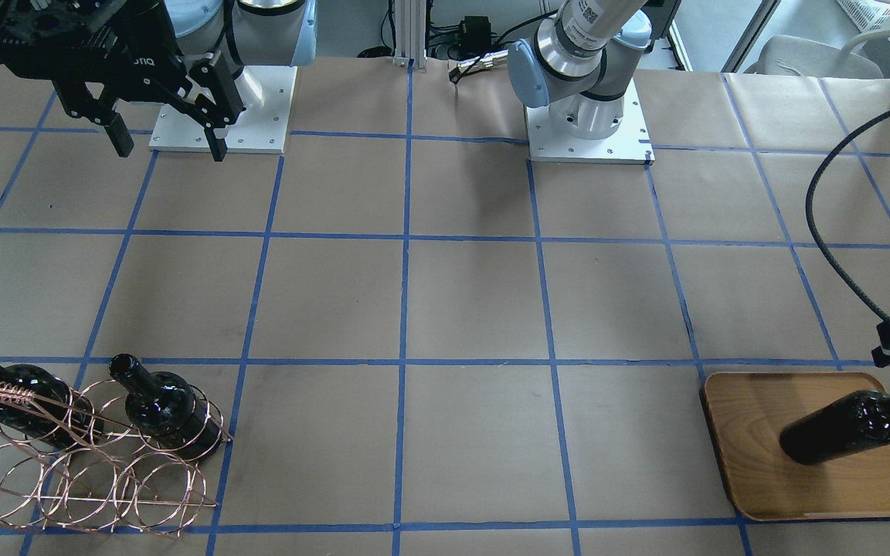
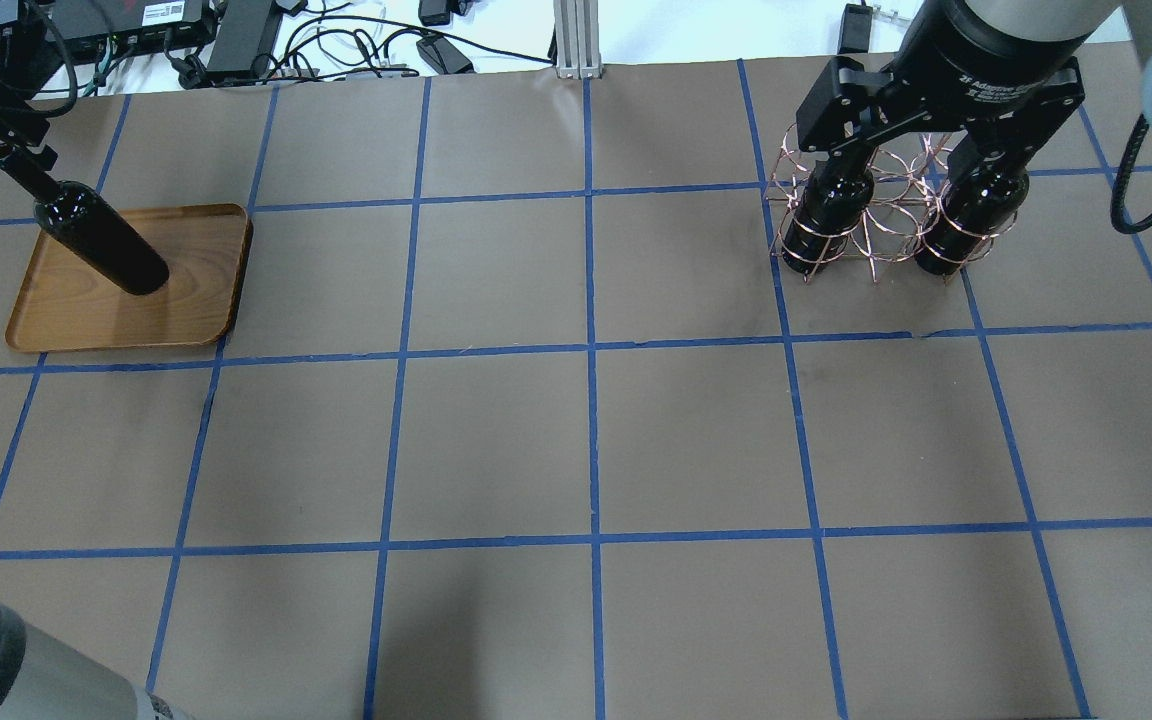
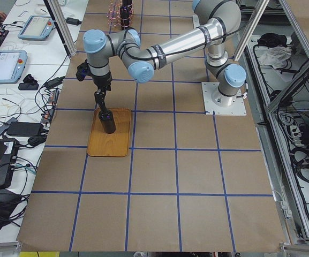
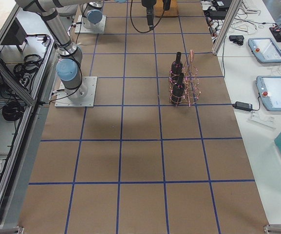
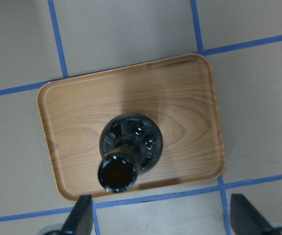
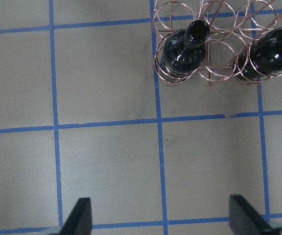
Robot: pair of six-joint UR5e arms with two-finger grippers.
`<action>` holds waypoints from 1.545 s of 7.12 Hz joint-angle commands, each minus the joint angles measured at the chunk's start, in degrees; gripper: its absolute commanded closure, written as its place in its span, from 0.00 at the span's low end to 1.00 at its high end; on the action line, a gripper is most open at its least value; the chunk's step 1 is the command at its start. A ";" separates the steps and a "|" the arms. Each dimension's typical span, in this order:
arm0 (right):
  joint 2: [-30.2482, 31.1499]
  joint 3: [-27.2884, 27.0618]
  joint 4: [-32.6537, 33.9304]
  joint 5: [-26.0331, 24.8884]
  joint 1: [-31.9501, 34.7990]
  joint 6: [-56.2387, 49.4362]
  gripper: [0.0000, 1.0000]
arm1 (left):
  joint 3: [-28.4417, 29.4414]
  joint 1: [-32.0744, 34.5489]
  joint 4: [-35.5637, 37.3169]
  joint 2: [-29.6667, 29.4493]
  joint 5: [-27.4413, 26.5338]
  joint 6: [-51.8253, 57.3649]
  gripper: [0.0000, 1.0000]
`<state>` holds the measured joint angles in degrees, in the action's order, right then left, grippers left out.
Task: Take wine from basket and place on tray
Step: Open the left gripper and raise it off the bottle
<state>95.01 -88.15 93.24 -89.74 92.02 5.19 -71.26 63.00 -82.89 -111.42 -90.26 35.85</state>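
One wine bottle stands upright on the wooden tray, which lies at the table's far left in the overhead view. My left gripper is open just above the bottle's neck; the fingers stand wide apart and do not touch it. The copper wire basket holds two more bottles upright in its rings. My right gripper is open and empty, high above the table near the basket.
Brown paper with a blue tape grid covers the table. The two arm bases stand at the robot's side. A black cable hangs over the tray's side. Desks with tablets lie beyond the far edge.
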 commanded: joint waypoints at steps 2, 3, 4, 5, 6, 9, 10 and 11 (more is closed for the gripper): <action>-0.35 0.00 0.10 0.00 0.00 0.00 0.00 | -5.53 10.88 -5.96 11.01 1.05 -17.67 0.00; -0.35 0.00 0.10 -0.09 0.00 0.00 0.00 | -8.08 14.57 -5.96 14.44 0.79 -21.31 0.00; -0.18 0.00 0.01 -0.18 0.00 0.00 0.00 | -9.76 18.96 -6.05 16.73 1.05 -27.61 0.00; -0.09 0.00 -0.08 -0.18 0.00 0.00 0.00 | -11.17 22.83 -6.14 17.98 0.97 -29.32 0.00; -0.09 0.00 -0.08 -0.09 0.00 0.00 0.00 | -12.32 25.30 -6.14 18.94 1.05 -29.52 0.00; 0.00 -0.09 -0.16 -0.18 0.00 0.00 0.00 | -13.03 25.86 -6.23 19.57 0.35 -29.26 0.00; 0.00 0.00 -0.16 -0.18 0.00 0.00 0.00 | -13.12 25.86 -6.40 19.66 0.26 -28.82 0.00; -0.09 -0.09 -0.16 -0.18 0.00 -0.09 0.00 | -13.12 25.86 -6.40 19.66 0.26 -28.81 0.00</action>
<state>94.98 -88.19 93.09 -89.91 92.02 5.16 -84.31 88.84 -89.24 -91.80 -89.95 6.88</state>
